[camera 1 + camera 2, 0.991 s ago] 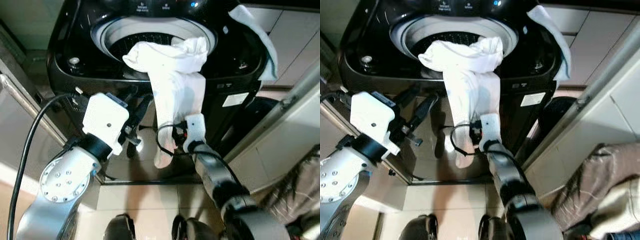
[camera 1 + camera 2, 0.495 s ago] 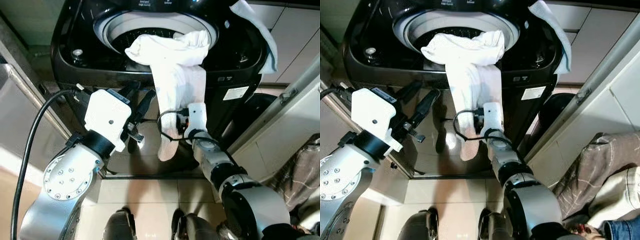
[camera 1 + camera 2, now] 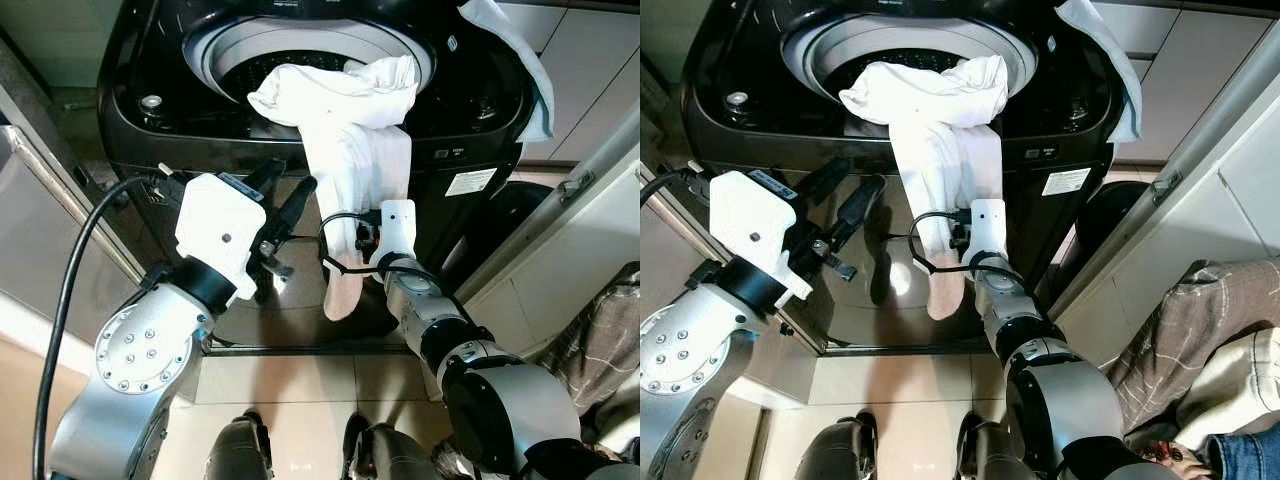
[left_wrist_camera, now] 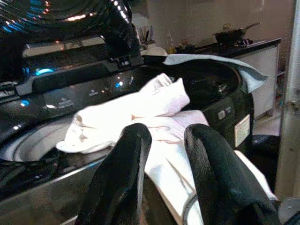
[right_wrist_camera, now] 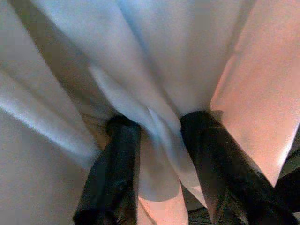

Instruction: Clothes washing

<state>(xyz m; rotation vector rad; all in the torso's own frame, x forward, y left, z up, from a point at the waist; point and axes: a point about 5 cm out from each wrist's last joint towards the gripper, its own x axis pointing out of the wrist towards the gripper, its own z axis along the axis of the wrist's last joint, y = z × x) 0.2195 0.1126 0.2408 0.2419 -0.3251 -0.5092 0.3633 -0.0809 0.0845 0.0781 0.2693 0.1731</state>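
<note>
Loading step, mid-way: one white garment (image 3: 352, 150) draped over front rim of one top-load washer (image 3: 130, 120), bunched part in the drum mouth (image 3: 250, 70), long tail hanging down the black front panel toward 6 o'clock. Right gripper (image 5: 159, 140) at the hanging tail, fingers (image 5: 115, 173) set apart with a fold of white cloth between them; looks like partial contact, not clamped tight yet, judged from wrist view. Left gripper (image 4: 161, 154) at 9 o'clock of the tail, just beside it, fingers apart with a narrow gap, holding nothing, aimed up at the rim. Next move, as a guess: pinch down on the tail, lift toward 12 o'clock and tip it over the rim into the drum; needs enough height to clear the lip, else cloth slides back out. Second cloth, pale blue (image 3: 520, 60), lying over washer's corner at 2 o'clock, apart from the white one. Count: two cloths, one washer, two grippers. Brownish fabric heap (image 3: 1200, 330) on floor at 4 o'clock, untouched.
</note>
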